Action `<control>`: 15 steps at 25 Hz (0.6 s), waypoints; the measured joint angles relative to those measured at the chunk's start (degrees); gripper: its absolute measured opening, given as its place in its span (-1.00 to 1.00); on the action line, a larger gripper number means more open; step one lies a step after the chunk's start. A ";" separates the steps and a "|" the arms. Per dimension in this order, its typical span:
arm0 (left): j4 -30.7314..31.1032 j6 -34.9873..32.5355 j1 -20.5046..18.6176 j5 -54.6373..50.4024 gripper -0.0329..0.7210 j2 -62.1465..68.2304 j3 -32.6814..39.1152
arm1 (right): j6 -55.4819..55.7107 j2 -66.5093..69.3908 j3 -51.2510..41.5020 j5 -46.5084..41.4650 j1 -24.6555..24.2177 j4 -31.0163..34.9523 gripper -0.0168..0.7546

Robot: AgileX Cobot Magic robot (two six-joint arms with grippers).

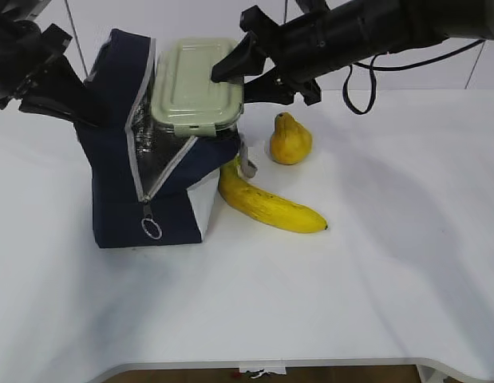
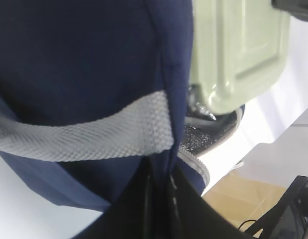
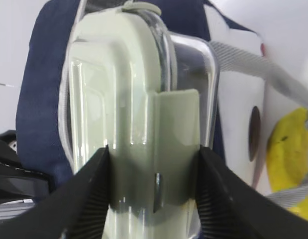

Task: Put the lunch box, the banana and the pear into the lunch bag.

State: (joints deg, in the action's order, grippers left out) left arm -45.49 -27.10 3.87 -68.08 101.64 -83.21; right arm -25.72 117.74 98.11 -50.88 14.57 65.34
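Observation:
The navy lunch bag (image 1: 119, 199) stands open at left centre, silvery lining showing. The lunch box (image 1: 195, 80), with its sage-green lid, is tilted in the bag's mouth, partly inside. My right gripper (image 1: 235, 80) is shut on the box's right end; in the right wrist view its fingers (image 3: 89, 199) press both sides of the box (image 3: 124, 74). My left gripper (image 1: 75, 112) is shut on the bag's left rim; in the left wrist view it (image 2: 161, 174) pinches navy fabric (image 2: 84, 59) below the grey handle (image 2: 84, 139). The pear (image 1: 290, 140) and the banana (image 1: 266, 203) lie on the table right of the bag.
The white table (image 1: 374, 279) stretches out in front and to the right. The zipper's ring pull (image 1: 152, 230) hangs at the bag's front. The banana's stem end touches the bag's right side. A black cable (image 1: 358, 88) hangs from the right arm.

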 joint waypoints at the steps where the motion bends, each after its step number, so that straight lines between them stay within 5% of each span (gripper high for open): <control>1: -0.12 -0.39 0.00 0.00 -0.93 0.00 0.00 | 0.00 0.00 0.00 0.56 0.75 0.00 0.03; 15: -2.70 -2.32 -0.07 -1.17 -0.93 0.00 -0.04 | -0.44 5.43 4.14 6.77 8.16 -0.16 0.03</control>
State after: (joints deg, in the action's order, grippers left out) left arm -48.19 -29.42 3.79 -69.25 101.64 -83.25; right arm -26.16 123.17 102.25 -44.10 22.73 65.18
